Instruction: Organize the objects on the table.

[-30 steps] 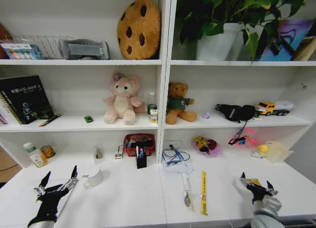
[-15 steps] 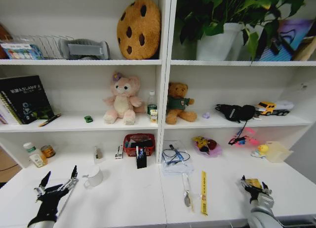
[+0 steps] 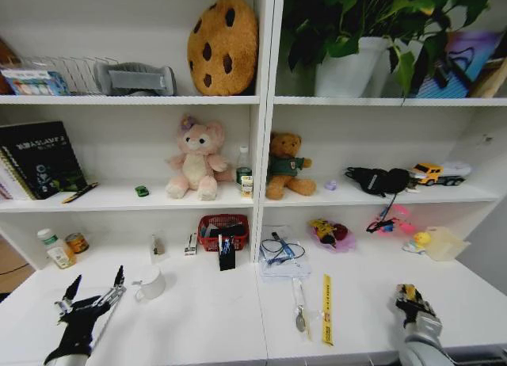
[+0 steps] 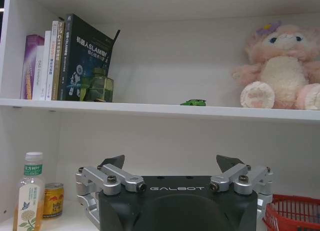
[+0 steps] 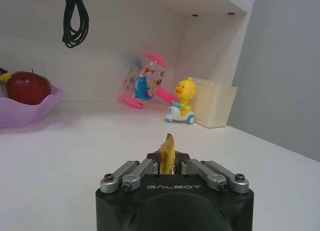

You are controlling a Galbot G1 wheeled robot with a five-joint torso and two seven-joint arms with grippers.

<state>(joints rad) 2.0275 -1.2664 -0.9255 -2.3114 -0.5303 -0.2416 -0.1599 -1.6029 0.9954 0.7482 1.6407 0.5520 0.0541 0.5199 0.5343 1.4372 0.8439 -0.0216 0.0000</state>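
Honestly a lot of this is hard to read from my seat: the small gold-yellow crinkly packet (image 5: 166, 152) pinched in the right hand (image 5: 170, 166) only pokes its top edge out between the fingers, so I can't tell what it actually is, and the right arm itself is cut off at the bottom of the head view. That right hand (image 3: 409, 301) sits low over the near right corner of the long white surface (image 3: 206, 318), fingers closed tight on the packet (image 3: 409, 291). The left hand (image 3: 93, 298) hovers over the near left part of the surface, fingers spread wide with nothing between them; in the left wrist view the left hand (image 4: 171, 167) has both dark fingertips well apart, aimed at the shelving. The tiny green toy car (image 3: 142, 191) is parked on the middle shelf, left of the pink plush bunny (image 3: 194, 160), and in the left wrist view it's just a green speck (image 4: 193, 102) on the shelf edge. A black-and-yellow pen (image 3: 79, 192) lies on that same shelf beside the dark books (image 3: 40, 158). More pens stand in a small black holder (image 3: 226, 255) in front of the red mesh basket (image 3: 223, 230), too small to sort by cap colour.
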